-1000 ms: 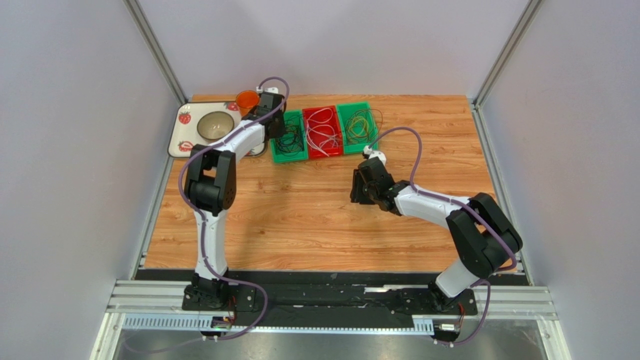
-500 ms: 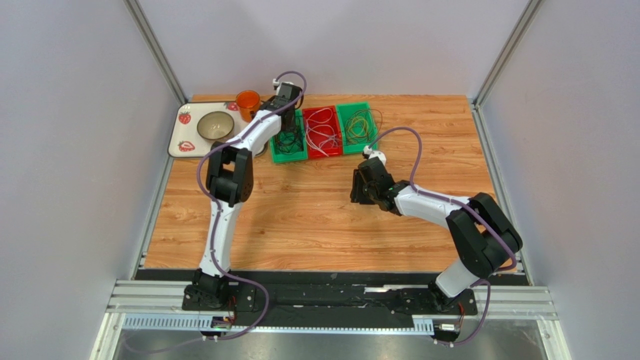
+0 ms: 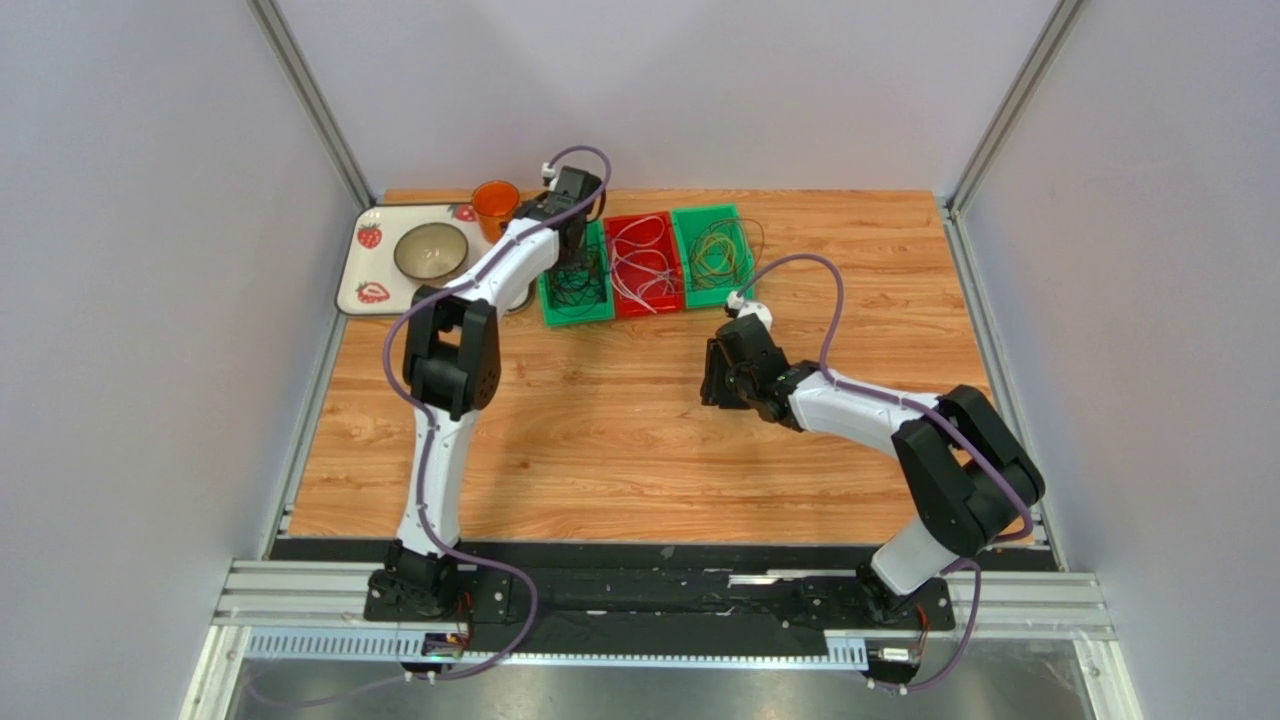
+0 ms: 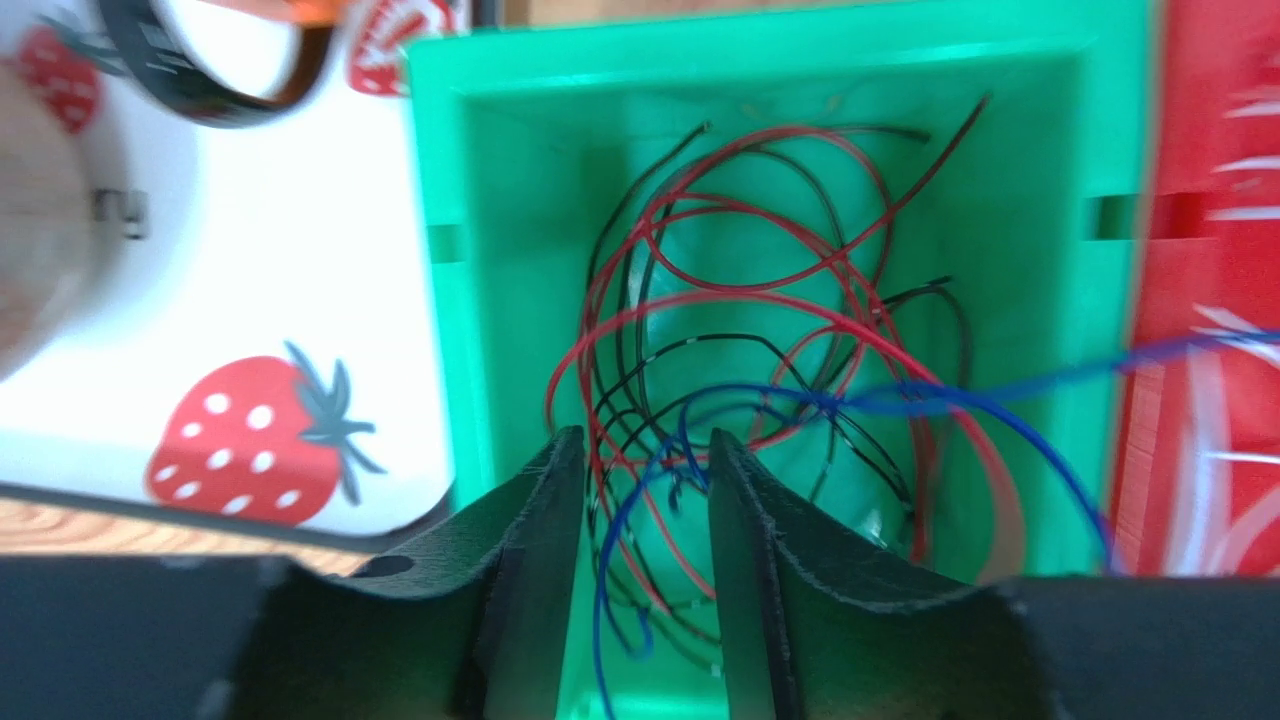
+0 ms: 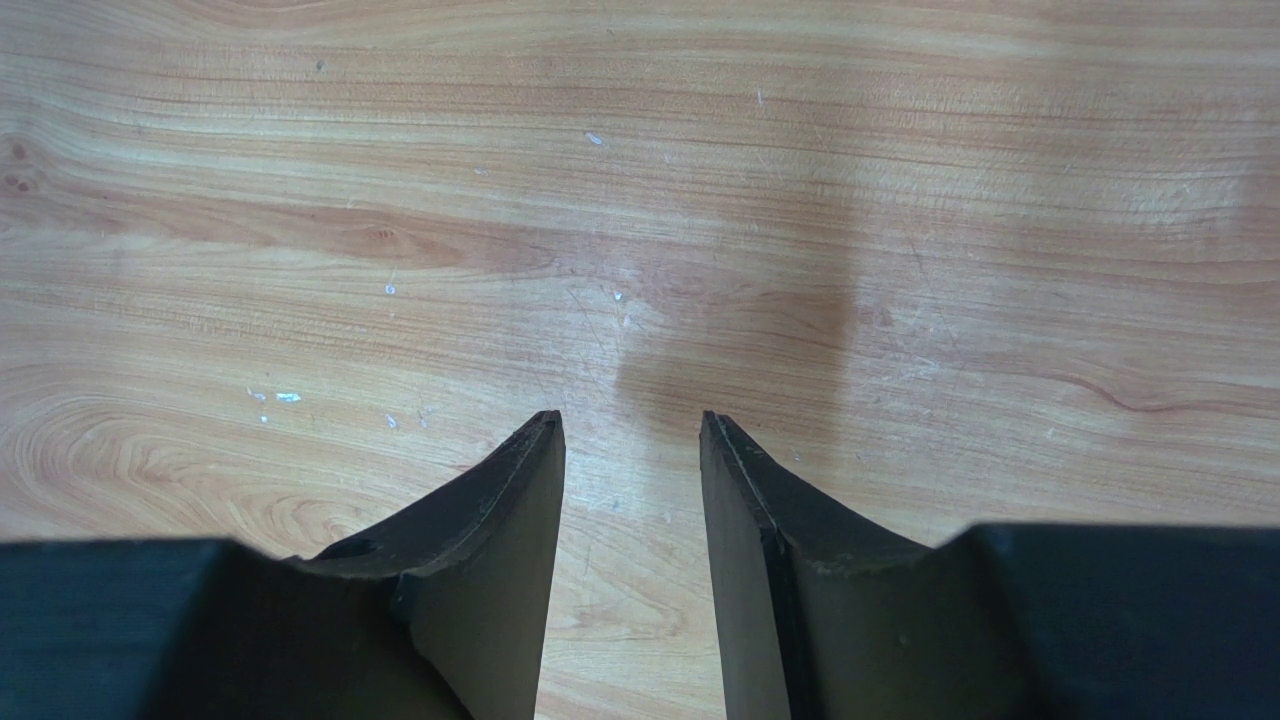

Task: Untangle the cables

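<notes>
Cables (image 4: 751, 345) lie heaped in the green bin (image 4: 451, 300) near the table's far edge, left of centre. They are thin red, black and blue wires in loose, overlapping loops. They look light, limp and springy, so a pull on one loop would likely drag its neighbours along. The insulation may also slip through a light pinch. One blue strand trails over the bin's right wall toward the red bin (image 4: 1202, 150). That free run looks the best place to take hold, clear of the knot of crossings in the middle.

The left gripper (image 4: 646, 443) hangs over the bin's far half with its jaws parted. Blue and red loops pass through the gap, but nothing is pinched. The bin's steep walls crowd any sideways reach.

A second green bin (image 3: 721, 300) stands beyond the red one. The strawberry tray (image 4: 301, 300) sits just left, in the far-left corner, carrying a bowl (image 3: 430, 249), with an orange cup (image 3: 495, 200) beside it.

The right gripper (image 5: 631, 428) hovers over bare table (image 3: 631, 450) mid-way, jaws apart and empty.
</notes>
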`<state>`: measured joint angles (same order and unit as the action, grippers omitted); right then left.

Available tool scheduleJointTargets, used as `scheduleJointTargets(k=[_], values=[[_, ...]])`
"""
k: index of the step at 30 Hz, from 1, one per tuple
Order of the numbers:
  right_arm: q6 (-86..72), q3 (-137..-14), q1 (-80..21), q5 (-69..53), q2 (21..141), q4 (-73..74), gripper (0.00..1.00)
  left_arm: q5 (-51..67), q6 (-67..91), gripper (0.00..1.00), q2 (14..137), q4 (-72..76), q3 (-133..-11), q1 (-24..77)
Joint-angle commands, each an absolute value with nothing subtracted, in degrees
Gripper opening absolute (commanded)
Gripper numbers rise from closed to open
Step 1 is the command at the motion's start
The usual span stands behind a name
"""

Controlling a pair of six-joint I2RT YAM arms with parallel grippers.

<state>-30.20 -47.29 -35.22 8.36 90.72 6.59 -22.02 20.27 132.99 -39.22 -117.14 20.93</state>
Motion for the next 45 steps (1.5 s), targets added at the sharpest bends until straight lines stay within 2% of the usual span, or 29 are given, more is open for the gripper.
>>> scheduleJointTargets(k=[1,2,5,16,28,35,41,45], values=[[-30.67,-48.78,-35.42,9.58,90.62,5.19,0.43,-22.77,19.69,0.5,125.51,-41.13,-119.52,20.92],[-30.76,-48.78,-35.59,9.58,90.62,5.19,0.42,-22.59,19.69,0.53,125.33,-41.48,-119.97,20.92],[-30.67,-48.78,-35.51,9.49,90.61,5.19,0.42,-21.36,20.21,0.55,124.02,-42.01,-120.5,21.0],[-30.76,-48.87,-35.59,9.58,90.7,5.27,0.42,-17.93,13.36,0.56,123.84,-36.48,-120.93,28.11],[-30.67,-48.87,-35.51,9.49,90.7,5.27,0.42,-21.7,8.62,0.55,134.56,-39.55,-133.85,32.43],[-30.67,-48.95,-35.51,9.41,90.79,5.36,0.42,-25.04,6.68,0.55,137.37,-39.38,-134.56,32.43],[-30.67,-49.04,-35.51,9.58,90.97,5.36,0.42,-25.04,6.94,0.49,138.96,-39.11,-134.65,32.34],[-30.67,-49.22,-35.42,9.49,91.14,5.27,0.42,-25.14,7.38,0.35,138.6,-38.41,-133.42,32.43]])
